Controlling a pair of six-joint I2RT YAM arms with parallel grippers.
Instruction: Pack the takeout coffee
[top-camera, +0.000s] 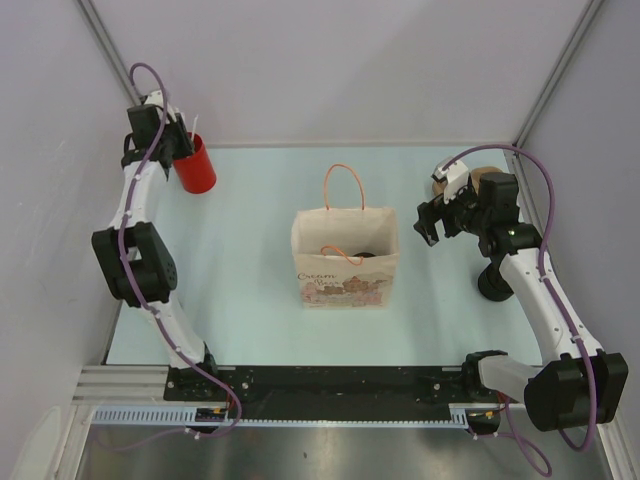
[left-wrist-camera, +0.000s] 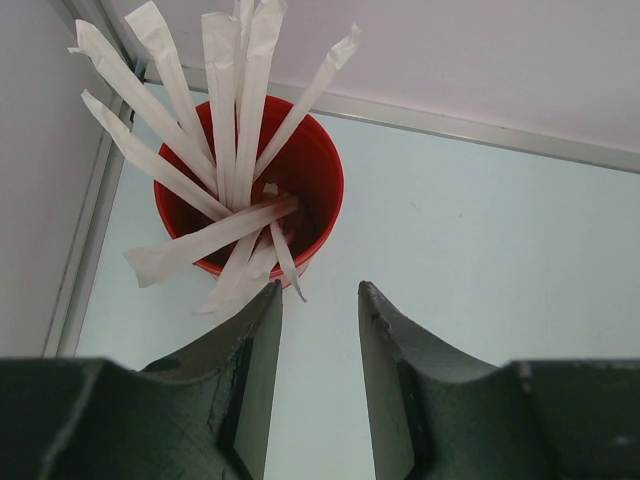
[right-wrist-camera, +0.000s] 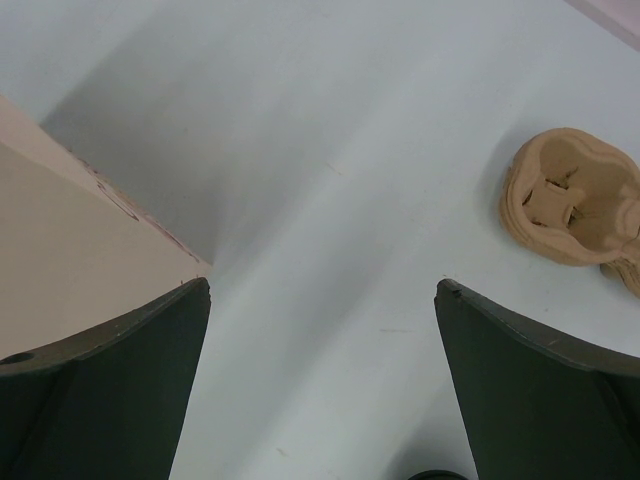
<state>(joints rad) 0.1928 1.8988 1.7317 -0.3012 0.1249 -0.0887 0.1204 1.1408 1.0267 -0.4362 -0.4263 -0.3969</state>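
Item: pale blue-white surface (top-camera: 250, 300), walled on three sides, with two arms mounted at its near edge. Centre: one tan paper bag (top-camera: 345, 278), upright and open at the top, printed on its near face, with one orange handle (top-camera: 343, 180) raised at the back and the other drooping into the mouth. Contents: the takeout coffee (top-camera: 366, 254) shows as a small dark round shape inside the bag, partly crossed by the drooping handle; its details are too small to make out. Far left corner: one red cup (left-wrist-camera: 250, 195) holding a spray of white paper-wrapped straws (left-wrist-camera: 235, 90), several leaning out over the rim. Left fingers (left-wrist-camera: 262, 350): held above the near side of the red cup, moderately apart, released, with only bare surface in the gap; the nearest straw tips lie just beside the left-hand finger, and contact cannot be told. Right fingers (right-wrist-camera: 130, 370): spread wide, released, empty, hanging over bare surface just to the right of the bag. Far right: one brown moulded pulp cup carrier (right-wrist-camera: 565, 195), lying beyond the right arm. Right side, nearer: one squat black round piece (top-camera: 494, 283) on the surface under that arm.
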